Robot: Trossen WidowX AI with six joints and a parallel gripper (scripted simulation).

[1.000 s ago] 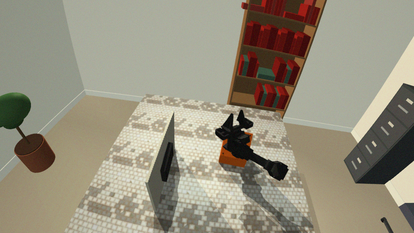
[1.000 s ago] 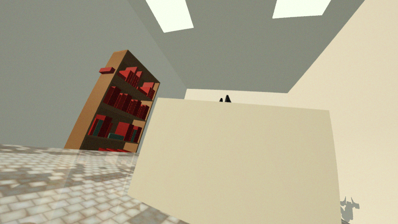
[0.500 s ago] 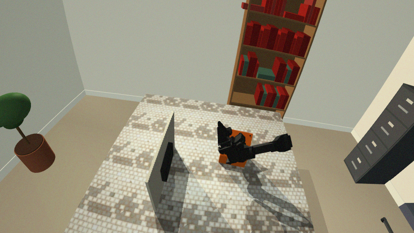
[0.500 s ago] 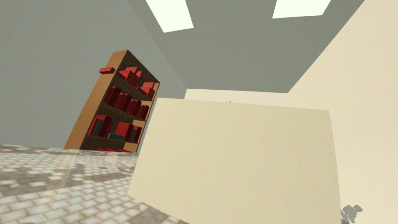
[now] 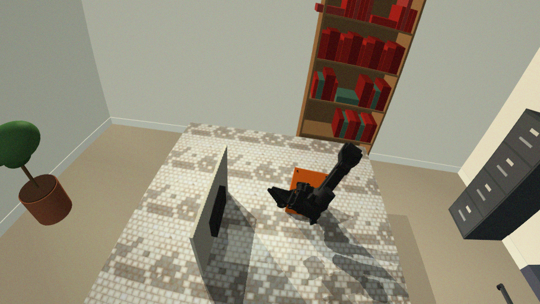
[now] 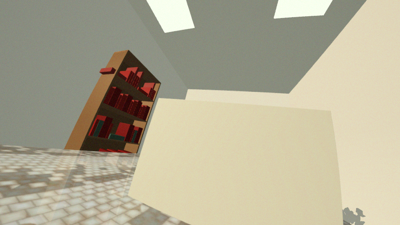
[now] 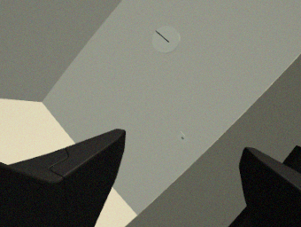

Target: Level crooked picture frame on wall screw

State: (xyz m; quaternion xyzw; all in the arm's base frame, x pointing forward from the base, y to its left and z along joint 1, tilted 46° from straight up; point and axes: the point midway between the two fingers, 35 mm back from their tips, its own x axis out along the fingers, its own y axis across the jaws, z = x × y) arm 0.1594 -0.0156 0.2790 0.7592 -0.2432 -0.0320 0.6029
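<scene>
The picture frame (image 5: 218, 211) is the dark rectangular piece against the arm-facing side of the upright panel (image 5: 201, 247) (image 6: 237, 156). It shows from above at a steep angle, so its tilt cannot be read. The screw and notched strip are hidden. The exterior view shows only the panel's back, and the frame is not seen in the wrist view. My gripper (image 5: 275, 197) (image 7: 183, 148) is partly open and empty. It is clear of the frame, above the table between the panel and the orange base plate, with its fingers pointing toward the panel side.
The orange base plate (image 5: 310, 173) lies under the arm on the tiled table (image 5: 166, 241). A bookcase (image 5: 309, 85) (image 6: 92, 100) stands behind the table, a potted plant (image 5: 47, 200) at the left and a dark cabinet (image 5: 486, 196) at the right.
</scene>
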